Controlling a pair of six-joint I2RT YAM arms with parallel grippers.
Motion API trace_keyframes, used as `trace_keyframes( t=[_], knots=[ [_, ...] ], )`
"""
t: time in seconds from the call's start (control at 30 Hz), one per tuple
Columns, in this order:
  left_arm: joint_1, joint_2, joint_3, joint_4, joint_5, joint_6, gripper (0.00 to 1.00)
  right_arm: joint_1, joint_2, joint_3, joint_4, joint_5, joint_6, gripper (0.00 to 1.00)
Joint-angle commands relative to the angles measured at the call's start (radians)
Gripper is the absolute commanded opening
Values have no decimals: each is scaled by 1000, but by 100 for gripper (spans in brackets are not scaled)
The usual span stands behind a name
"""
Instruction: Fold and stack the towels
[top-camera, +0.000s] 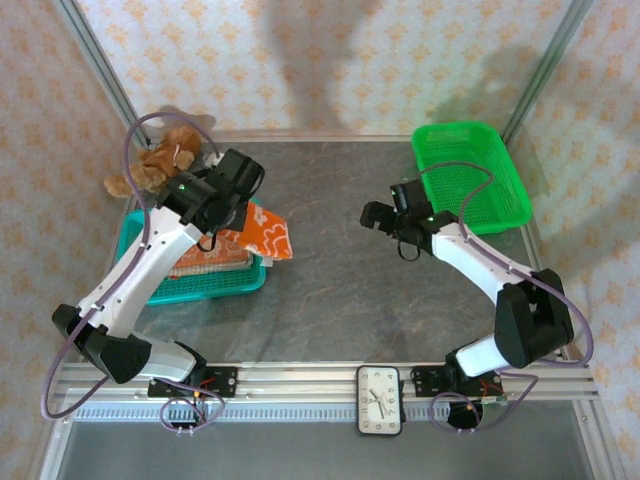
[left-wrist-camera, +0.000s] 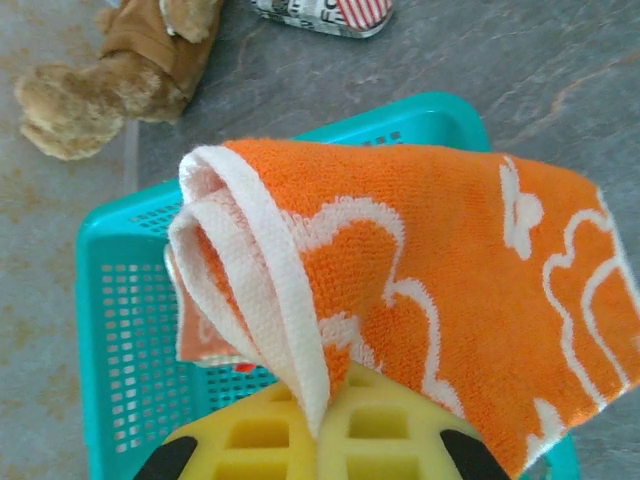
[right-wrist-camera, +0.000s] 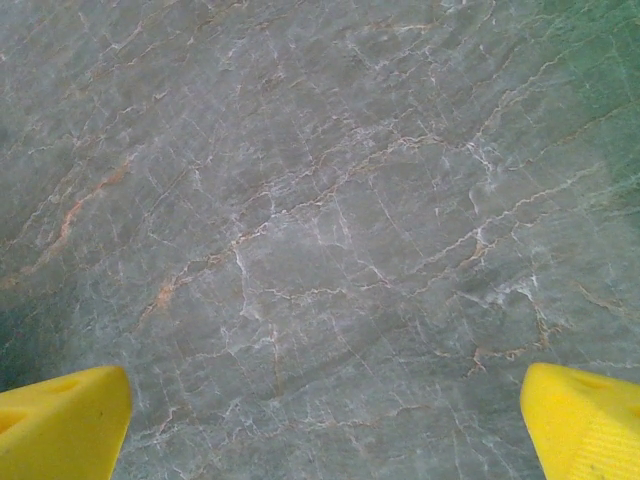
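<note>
Right up against the left wrist lens, the left jaws are pressed together on a bunched edge of the orange towel (left-wrist-camera: 440, 290), holding it up over the teal basket (top-camera: 220, 284). Going by size from there: the grey marble surface (top-camera: 330, 290) is bare in the middle, the green basket (top-camera: 455, 128) sits far right, more towels (top-camera: 210, 262) lie in the teal one, and the teddy bear (top-camera: 155, 168) is behind it. The right jaws are spread wide over bare surface, pinching nothing. The towel's long side trails from the left jaws toward the middle. The left arm is nearer; the right is well apart.
</note>
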Motion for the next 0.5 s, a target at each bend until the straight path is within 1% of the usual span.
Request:
trace_keyframes(
  t=[0.0,0.1,0.3,0.4,0.47],
  knots=[
    [22,-9,19,-60,-91,75,0,8,17,35,10,20,-1,99],
    [49,-15,-8,-42,-114,91,0,8,21,39,8,20,-2,99],
    [93,-17,-65,39,-116,87,0,10,42,52,3,14,-3,99],
    [106,0,-51,61,-98,62,0,11,53,59,1,10,-6,99],
    [108,13,-36,74,-109,51,0,10,59,66,-1,8,-5,99]
  ],
)
